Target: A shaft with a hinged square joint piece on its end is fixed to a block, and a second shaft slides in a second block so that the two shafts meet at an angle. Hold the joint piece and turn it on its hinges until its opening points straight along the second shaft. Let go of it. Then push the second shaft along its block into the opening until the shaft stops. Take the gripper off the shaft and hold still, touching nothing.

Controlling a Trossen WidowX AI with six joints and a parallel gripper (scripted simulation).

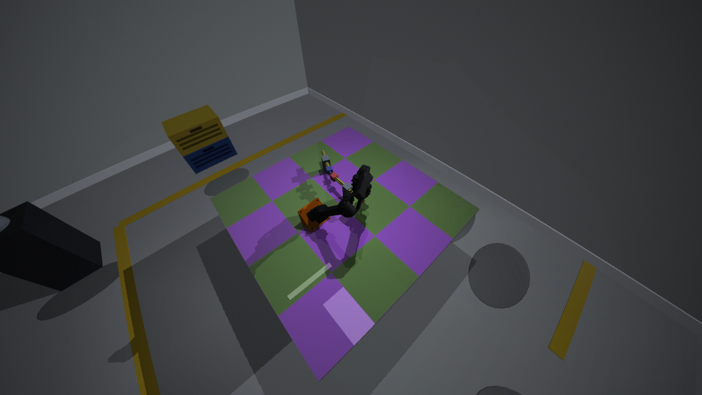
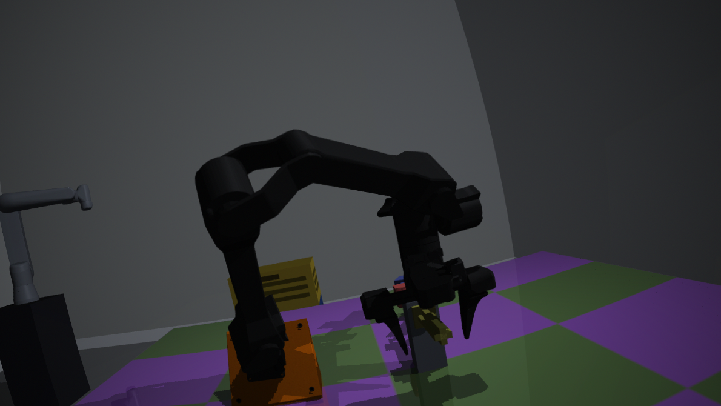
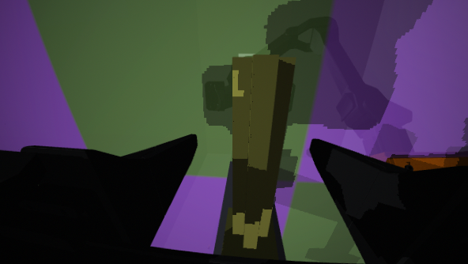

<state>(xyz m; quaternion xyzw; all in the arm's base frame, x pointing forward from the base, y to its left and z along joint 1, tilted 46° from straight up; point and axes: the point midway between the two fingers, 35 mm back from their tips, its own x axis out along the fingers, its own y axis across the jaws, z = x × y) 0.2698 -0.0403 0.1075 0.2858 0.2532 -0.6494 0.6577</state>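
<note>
The second shaft (image 1: 339, 181) (image 2: 428, 322) (image 3: 262, 111) is yellow and runs through the near grey block (image 1: 347, 187) (image 2: 428, 357). Its far end reaches the red joint piece (image 1: 334, 175) (image 2: 399, 288); I cannot tell how deep it sits in the opening. The red piece adjoins a blue part (image 1: 328, 169) (image 2: 398, 279) beside the far grey block (image 1: 325, 160), where the first shaft (image 1: 322, 152) sticks out behind. My gripper (image 2: 436, 345) (image 3: 252, 141) is open, its fingers spread on either side of the second shaft's near end, with visible gaps in the wrist view.
The orange arm base (image 1: 303, 216) (image 2: 304, 352) stands left of the near block on the purple and green checkered mat (image 1: 412, 240) (image 2: 630, 317). A yellow and blue box (image 1: 199, 137) (image 2: 297, 282) stands behind. A black pedestal (image 1: 49, 250) (image 2: 40, 348) with a grey arm (image 2: 40, 199) stands far left.
</note>
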